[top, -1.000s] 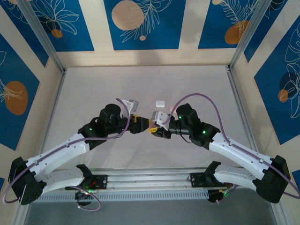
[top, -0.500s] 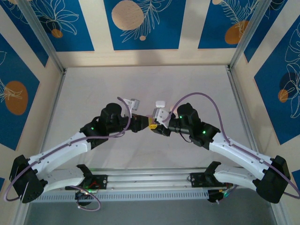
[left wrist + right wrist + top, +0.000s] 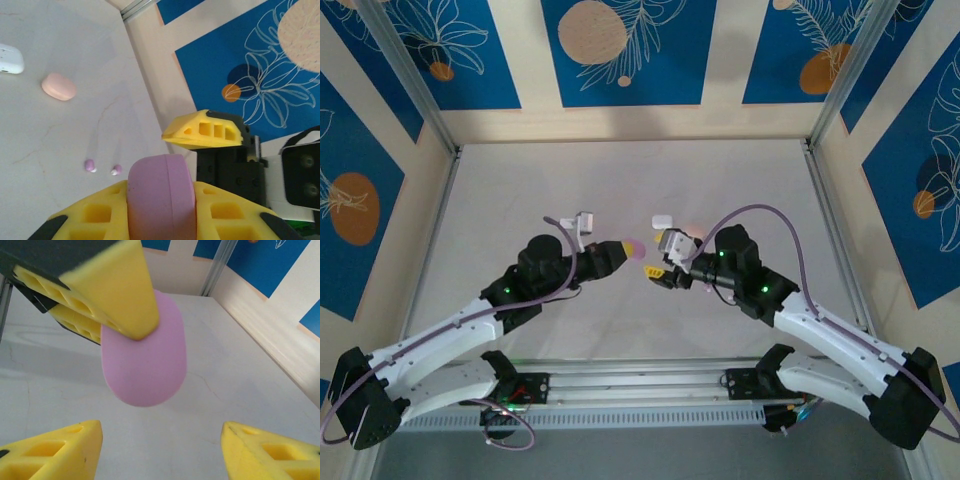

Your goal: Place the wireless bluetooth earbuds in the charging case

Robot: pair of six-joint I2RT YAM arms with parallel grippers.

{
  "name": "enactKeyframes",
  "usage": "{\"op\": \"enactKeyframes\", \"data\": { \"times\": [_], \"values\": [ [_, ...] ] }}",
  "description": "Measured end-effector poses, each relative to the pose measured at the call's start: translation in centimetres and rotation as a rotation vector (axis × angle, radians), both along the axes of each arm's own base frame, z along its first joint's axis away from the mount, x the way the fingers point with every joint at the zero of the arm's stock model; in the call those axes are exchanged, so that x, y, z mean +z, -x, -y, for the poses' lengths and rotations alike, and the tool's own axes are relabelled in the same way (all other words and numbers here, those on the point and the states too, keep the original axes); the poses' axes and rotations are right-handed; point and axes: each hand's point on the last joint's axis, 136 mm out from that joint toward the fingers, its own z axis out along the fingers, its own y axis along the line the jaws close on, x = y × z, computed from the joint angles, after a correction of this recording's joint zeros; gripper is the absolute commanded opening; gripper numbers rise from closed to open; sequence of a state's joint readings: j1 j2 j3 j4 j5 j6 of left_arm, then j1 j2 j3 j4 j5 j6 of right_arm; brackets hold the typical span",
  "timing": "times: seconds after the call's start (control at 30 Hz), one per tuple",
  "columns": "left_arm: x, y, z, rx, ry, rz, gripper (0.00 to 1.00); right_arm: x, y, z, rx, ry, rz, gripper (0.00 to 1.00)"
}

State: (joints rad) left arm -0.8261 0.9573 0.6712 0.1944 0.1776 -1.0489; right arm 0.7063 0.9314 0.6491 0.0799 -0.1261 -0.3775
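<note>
Resting between left fingers (image 3: 95, 215) is a smooth, oval lilac charging case (image 3: 161, 195).

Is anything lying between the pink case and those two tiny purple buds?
No: in the left wrist view, bare table lies between the pink case and the lilac earbuds.

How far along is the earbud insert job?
Done: nothing seated that I can see. In hand: left gripper shut on the lilac case, which looks closed, held above the table; right gripper open facing it. Left: two lilac earbuds lie loose on the table; opening the case and inserting them.
</note>
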Motion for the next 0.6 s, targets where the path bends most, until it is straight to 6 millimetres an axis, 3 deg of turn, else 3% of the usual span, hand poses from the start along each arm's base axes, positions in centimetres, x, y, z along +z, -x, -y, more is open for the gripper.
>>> {"op": "enactKeyframes", "data": {
  "times": [0.27, 0.6],
  "values": [
    [1.3, -0.3, 0.5, 0.007, 0.115, -0.042, 0.15, 2.3, 0.5, -0.9, 0.118, -0.126, 0.008, 0.63],
    [1.9, -0.2, 0.7, 0.0, 0.147, -0.052, 0.14, 3.4, 0.2, -1.9, 0.168, -0.166, -0.004, 0.5]
  ]
}}
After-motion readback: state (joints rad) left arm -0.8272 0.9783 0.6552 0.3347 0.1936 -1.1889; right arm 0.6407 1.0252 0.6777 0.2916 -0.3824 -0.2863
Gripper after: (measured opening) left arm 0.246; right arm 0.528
